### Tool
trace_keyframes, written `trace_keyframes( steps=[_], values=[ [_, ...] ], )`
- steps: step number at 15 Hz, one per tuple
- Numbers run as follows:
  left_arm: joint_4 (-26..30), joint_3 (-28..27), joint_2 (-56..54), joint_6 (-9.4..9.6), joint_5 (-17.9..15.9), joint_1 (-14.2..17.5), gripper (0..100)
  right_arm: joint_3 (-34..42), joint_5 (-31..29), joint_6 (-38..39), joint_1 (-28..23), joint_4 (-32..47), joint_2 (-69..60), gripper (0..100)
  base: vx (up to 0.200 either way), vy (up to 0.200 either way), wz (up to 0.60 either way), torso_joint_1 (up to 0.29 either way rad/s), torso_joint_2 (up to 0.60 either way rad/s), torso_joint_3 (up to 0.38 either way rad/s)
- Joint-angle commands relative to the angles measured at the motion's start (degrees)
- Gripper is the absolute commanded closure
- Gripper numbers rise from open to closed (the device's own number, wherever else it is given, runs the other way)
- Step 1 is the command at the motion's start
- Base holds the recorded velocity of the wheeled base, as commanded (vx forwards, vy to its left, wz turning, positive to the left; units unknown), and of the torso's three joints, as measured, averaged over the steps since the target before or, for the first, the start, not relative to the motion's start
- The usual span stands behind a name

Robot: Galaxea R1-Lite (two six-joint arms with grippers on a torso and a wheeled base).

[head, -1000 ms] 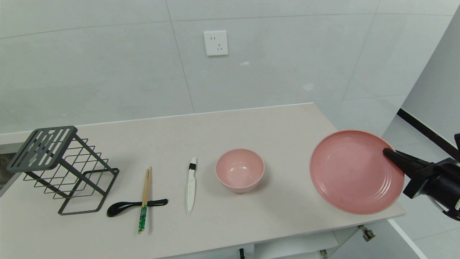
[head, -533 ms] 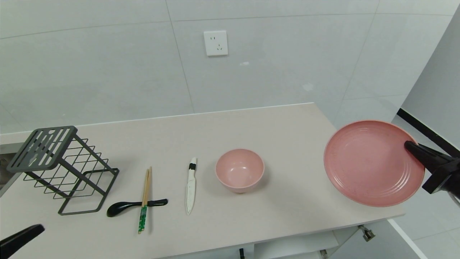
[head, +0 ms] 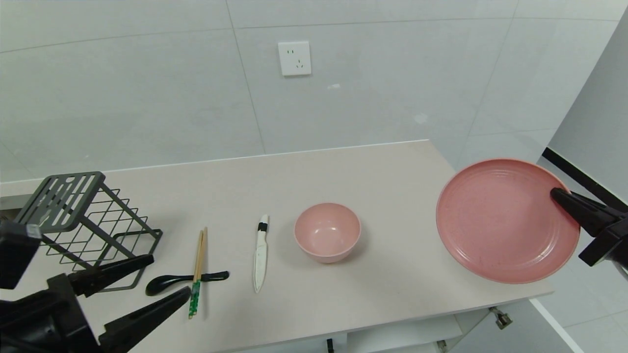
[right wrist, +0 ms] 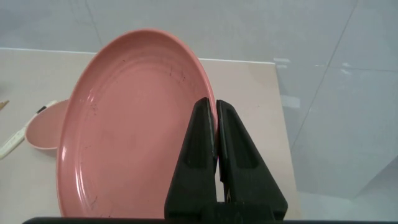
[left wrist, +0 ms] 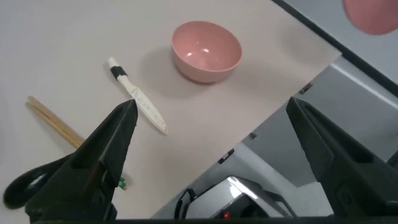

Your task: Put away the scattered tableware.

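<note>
Pink plate [head: 505, 220] held off the counter [head: 382, 176], tilted, its face toward the head camera, at counter's right end, partly past the edge. Right gripper [head: 556, 194] pinches the plate's far-right rim, fingers pressed tight on it; right wrist view shows the plate [right wrist: 124, 137] edge clamped between the two black fingers of the gripper [right wrist: 214, 107]. Pink bowl [head: 327, 232] upright on the counter mid-front, well apart from the plate. White knife [head: 260, 252] flat just left of the bowl, not touching. Chopsticks [head: 197, 269] further left, lying across the handle of a black spoon [head: 186, 280]. Left gripper [head: 170, 274] spread wide at front left, tips near spoon and chopsticks, holding nothing; left wrist view has bowl [left wrist: 206, 50] and part of the knife [left wrist: 137, 96] between its fingers, chopsticks partly behind the left one. Black wire rack [head: 78, 225] at far left of counter. Wall outlet [head: 294, 58] on the tiles behind
</note>
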Motion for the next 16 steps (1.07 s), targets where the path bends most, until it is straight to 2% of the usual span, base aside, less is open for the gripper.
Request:
trace_keyframes(
  steps=[1,3,4,6,9,10,12,14,15,16],
  values=[
    [-2.09,-1.53,10.21,3.63,-0.88,-1.46,0,0.05,0.04,-0.01,0.17,-0.04,-0.16,100,0.0,0.0,0.0,0.0,0.0,0.0],
    [-4.81,-4.17,15.39,4.94,-3.25,-4.27,0,0.23,0.04,0.07,0.17,-0.04,-0.16,100,0.0,0.0,0.0,0.0,0.0,0.0],
    [-7.98,-5.75,19.35,4.86,-3.25,-5.77,0,0.32,0.04,0.07,0.88,-0.04,-0.16,100,0.0,0.0,0.0,0.0,0.0,0.0],
    [-10.88,-8.21,24.01,4.77,-3.08,-7.79,0,0.93,0.04,0.07,2.11,-0.04,-0.08,100,0.0,0.0,0.0,0.0,0.0,0.0],
    [-11.67,-12.25,27.96,4.33,-1.94,-13.24,0,1.55,0.04,0.07,3.34,-0.04,0.1,100,0.0,0.0,0.0,0.0,0.0,0.0],
    [-11.93,-15.24,31.65,4.33,1.23,-15.17,0,1.55,0.04,0.07,3.34,-0.04,0.1,100,0.0,0.0,0.0,0.0,0.0,0.0],
    [-11.93,-19.81,37.28,3.89,6.24,-16.84,0,1.63,0.04,0.07,3.34,-0.04,0.1,100,0.0,0.0,0.0,0.0,0.0,0.0],
    [-13.34,-22.8,41.41,1.25,11.78,-17.9,0,1.63,0.04,0.07,3.34,-0.04,0.1,100,0.0,0.0,0.0,0.0,0.0,0.0],
    [-15.54,-24.47,44.05,-0.68,15.47,-18.69,0,1.63,0.04,0.07,3.34,-0.04,0.1,100,0.0,0.0,0.0,0.0,0.0,0.0],
    [-16.33,-25.26,45.1,-1.21,16.87,-19.04,0,1.63,0.04,0.07,3.34,-0.04,0.19,100,0.0,0.0,0.0,0.0,0.0,0.0]
  ],
)
